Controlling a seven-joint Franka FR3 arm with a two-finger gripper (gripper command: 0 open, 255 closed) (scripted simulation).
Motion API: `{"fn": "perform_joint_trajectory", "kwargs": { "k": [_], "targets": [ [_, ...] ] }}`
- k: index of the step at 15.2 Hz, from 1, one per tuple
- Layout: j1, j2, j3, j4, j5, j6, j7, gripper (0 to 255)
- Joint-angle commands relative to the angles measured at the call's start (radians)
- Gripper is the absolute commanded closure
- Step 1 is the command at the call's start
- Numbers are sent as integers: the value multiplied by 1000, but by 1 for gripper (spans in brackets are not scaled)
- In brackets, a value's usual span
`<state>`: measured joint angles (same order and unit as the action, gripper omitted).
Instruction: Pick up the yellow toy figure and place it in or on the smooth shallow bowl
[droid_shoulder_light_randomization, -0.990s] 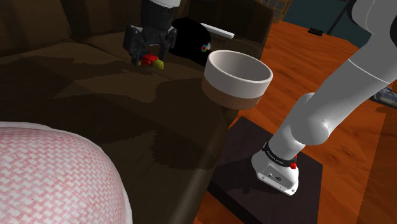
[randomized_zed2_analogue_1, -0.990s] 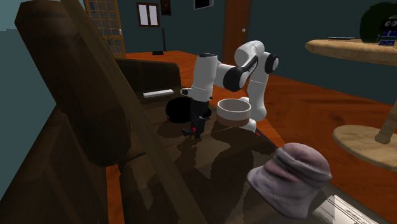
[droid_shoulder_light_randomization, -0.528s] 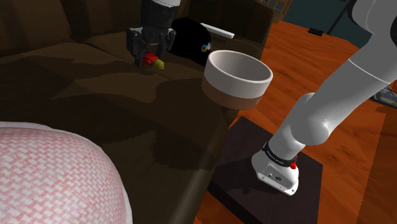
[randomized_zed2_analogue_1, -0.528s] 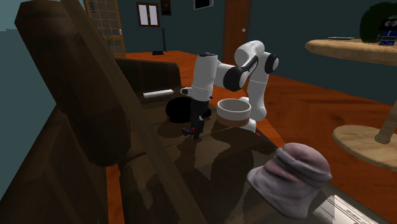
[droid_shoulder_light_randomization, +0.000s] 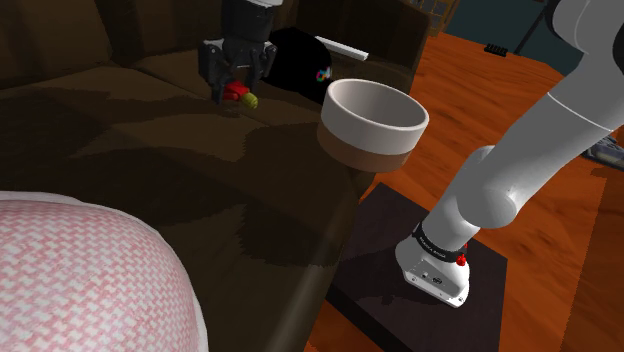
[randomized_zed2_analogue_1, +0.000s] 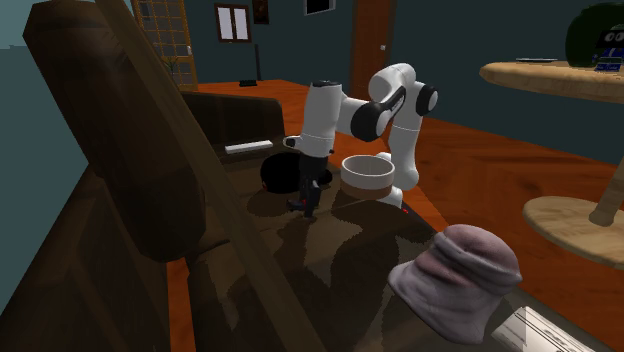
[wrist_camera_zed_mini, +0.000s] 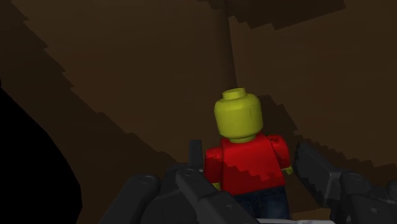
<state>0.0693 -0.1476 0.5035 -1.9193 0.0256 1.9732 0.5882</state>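
Note:
The toy figure (droid_shoulder_light_randomization: 242, 96) has a yellow head, a red torso and blue legs. My black gripper (droid_shoulder_light_randomization: 236, 90) is shut on it, just above the dark brown sofa seat (droid_shoulder_light_randomization: 180, 160). In the wrist view the fingers (wrist_camera_zed_mini: 317, 170) clasp the figure (wrist_camera_zed_mini: 245, 149) at its torso and legs, and its head points away from the hand. The bowl (droid_shoulder_light_randomization: 372, 118), white with a tan base, stands at the seat's edge towards the shoulder view's right, a short way from the gripper. In the second exterior view the gripper (randomized_zed2_analogue_1: 308, 202) hangs left of the bowl (randomized_zed2_analogue_1: 366, 172).
A black cap (droid_shoulder_light_randomization: 300, 62) with a coloured logo lies just behind the gripper, and a flat white thing (droid_shoulder_light_randomization: 343, 48) lies behind that. A pink checked hat (droid_shoulder_light_randomization: 90, 270) fills the shoulder view's lower left. The hat lies on the seat. The floor beyond the seat's edge is wooden.
The fingers went from open to shut on the toy figure. Gripper and figure have since risen slightly off the seat.

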Motion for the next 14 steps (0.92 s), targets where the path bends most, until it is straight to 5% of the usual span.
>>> {"fn": "perform_joint_trajectory", "kwargs": {
  "k": [1, 14],
  "targets": [
    [0, -1, -1, 23, 1, -24, -1, 255],
    [-4, 25, 0, 223, -13, -202, 3, 255]
  ]
}}
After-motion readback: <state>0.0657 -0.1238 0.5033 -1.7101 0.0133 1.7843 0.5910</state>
